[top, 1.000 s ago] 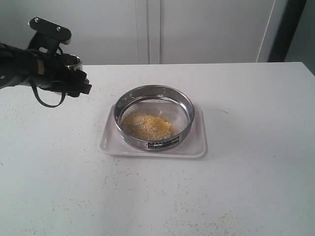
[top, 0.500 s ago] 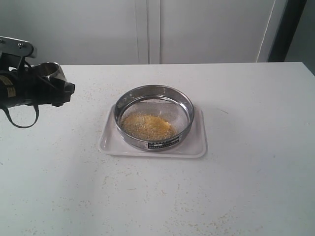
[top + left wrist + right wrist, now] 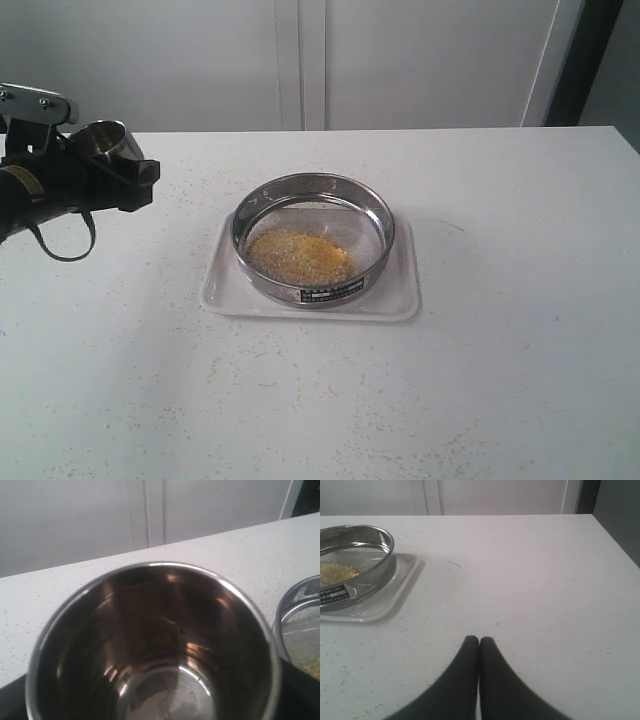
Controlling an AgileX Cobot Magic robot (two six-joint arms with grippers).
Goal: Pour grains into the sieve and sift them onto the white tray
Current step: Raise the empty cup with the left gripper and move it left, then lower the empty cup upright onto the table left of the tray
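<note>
The sieve (image 3: 313, 238), a wide steel ring with a label strip, sits on the white tray (image 3: 405, 296). A golden-yellow heap of grains (image 3: 298, 256) lies on its mesh. At the table's left, my left gripper (image 3: 128, 178) is shut on a small steel cup (image 3: 105, 141), held above the table well clear of the sieve. The cup (image 3: 150, 645) fills the left wrist view and looks empty inside; the sieve's rim (image 3: 299, 622) shows beside it. My right gripper (image 3: 479, 640) is shut and empty over bare table, with the sieve (image 3: 357, 562), grains (image 3: 335, 572) and tray (image 3: 395, 596) farther off.
Stray grains speckle the white table (image 3: 480, 380), mostly near its front edge. A white wall with cabinet seams stands behind the table's far edge. The right arm does not show in the exterior view.
My left arm has carried the steel cup leftward, away from the sieve, and lowered it a little. The sieve, tray and grains have stayed put.
</note>
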